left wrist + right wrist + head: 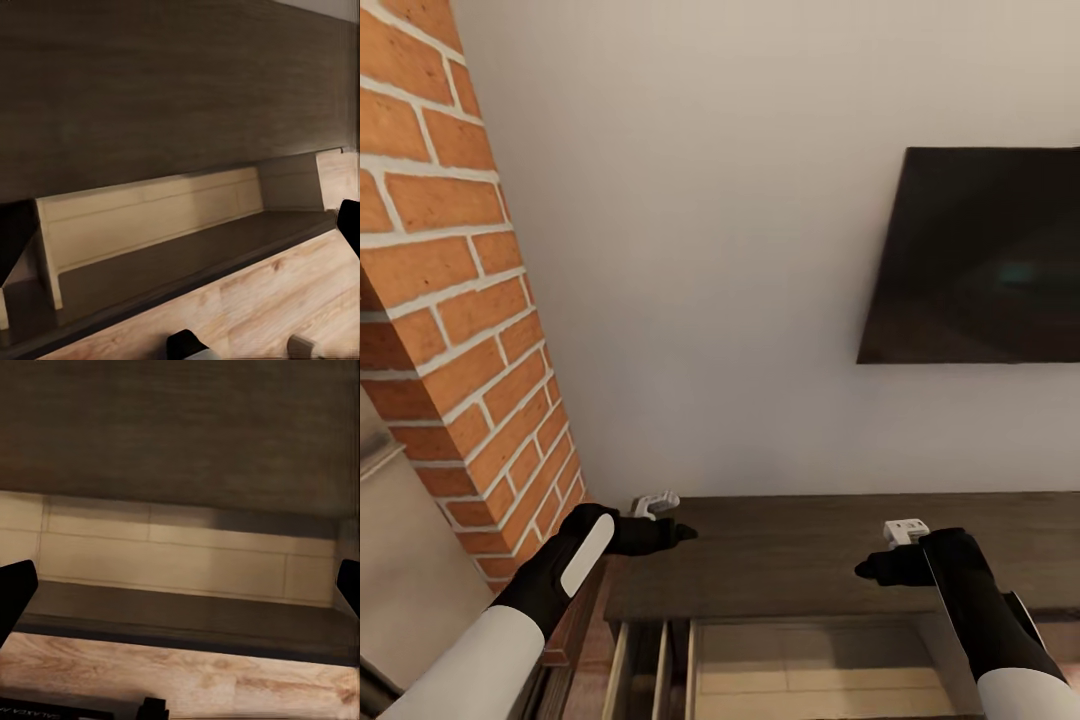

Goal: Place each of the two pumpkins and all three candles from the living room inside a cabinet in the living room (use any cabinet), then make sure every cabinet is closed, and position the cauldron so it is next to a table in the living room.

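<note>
Lower frame: the cabinet (pixel 800 560) has a drawer (pixel 810 670) pulled out. Left gripper (pixel 678 533) and right gripper (pixel 865 571) hover above, jaws released, grasping nothing.

We observe the cabinet (pixel 180 427), its dark flat top above a pulled-out drawer (pixel 180 559) with pale inside; wooden floor (pixel 187 679) lies below.
</note>
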Robot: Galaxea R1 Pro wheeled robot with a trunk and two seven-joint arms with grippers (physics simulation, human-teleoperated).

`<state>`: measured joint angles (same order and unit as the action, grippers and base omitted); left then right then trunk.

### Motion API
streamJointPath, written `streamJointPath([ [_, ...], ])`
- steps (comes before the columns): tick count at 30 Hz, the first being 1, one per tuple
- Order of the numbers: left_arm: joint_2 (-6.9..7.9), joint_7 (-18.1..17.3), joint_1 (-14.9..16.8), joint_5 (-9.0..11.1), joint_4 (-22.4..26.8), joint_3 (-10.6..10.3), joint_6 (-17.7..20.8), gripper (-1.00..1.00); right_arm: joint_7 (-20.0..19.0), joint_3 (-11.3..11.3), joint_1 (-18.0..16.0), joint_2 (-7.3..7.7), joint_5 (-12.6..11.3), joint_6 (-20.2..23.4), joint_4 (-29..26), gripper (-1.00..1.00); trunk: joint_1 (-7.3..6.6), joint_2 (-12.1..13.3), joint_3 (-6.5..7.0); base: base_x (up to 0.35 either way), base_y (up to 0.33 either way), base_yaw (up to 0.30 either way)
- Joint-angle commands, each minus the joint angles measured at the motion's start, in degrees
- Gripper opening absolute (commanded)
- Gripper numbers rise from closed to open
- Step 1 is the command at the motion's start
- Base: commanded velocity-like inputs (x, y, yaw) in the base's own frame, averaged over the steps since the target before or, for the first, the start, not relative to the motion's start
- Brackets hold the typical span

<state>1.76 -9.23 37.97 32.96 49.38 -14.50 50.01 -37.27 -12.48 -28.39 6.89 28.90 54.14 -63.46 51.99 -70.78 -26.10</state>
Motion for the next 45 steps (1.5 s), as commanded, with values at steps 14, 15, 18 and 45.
streamJointPath([
  [14,-0.06,0.0,0.0,0.0,-0.1,0.0,0.0,1.0,0.0,0.0,0.0,0.05,0.0,0.0,0.0,1.0,-3.08,5.6,3.29,0.0,0.0,-0.246],
  [15,-0.07,0.0,0.0,0.0,-0.1,0.0,0.0,1.0,0.0,0.0,0.0,0.05,0.0,0.0,0.0,1.0,-3.3,6.0,3.52,0.0,0.0,-0.247],
  [18,-0.09,0.0,0.0,0.0,-0.1,0.0,0.0,1.0,0.0,0.0,0.0,0.05,-0.1,0.0,0.0,1.0,-3.96,7.2,4.23,0.0,0.0,-0.247],
  [45,-0.02,0.0,0.0,0.1,-0.1,0.0,0.0,1.0,0.0,0.0,0.0,0.05,-0.2,0.0,0.0,1.0,-9.89,18.1,10.59,0.0,0.0,-0.247],
])
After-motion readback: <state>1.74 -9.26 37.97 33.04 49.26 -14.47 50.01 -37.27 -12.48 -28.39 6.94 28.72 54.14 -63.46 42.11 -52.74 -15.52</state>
